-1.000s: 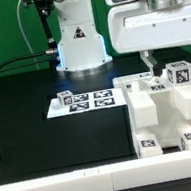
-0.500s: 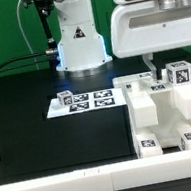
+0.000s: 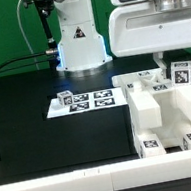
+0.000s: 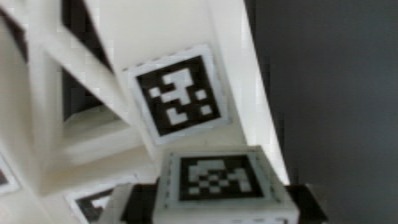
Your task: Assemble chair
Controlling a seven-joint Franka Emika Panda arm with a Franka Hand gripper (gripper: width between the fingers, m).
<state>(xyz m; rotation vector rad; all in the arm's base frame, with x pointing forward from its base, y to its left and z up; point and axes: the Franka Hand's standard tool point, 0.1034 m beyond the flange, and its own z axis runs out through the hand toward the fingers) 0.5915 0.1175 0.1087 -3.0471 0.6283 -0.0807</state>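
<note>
Comparing with the frame a second earlier, the pincer had stayed over the small tagged block atop the chair and narrowed around it; actual contact couldn't be told. Chair sat on the bench at the exterior view's right, beside the marker board, nudged slightly to the right.

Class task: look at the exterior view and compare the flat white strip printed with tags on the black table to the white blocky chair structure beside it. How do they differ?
The marker board lies thin and flat; the white blocky plastic chair structure rises in stepped blocks.
The marker board sits apart from the arm; the chair structure stands under the gripper.
The marker board lies toward the exterior view's left, the chair structure toward its right.
Both are white with black-and-white square tags.
</note>
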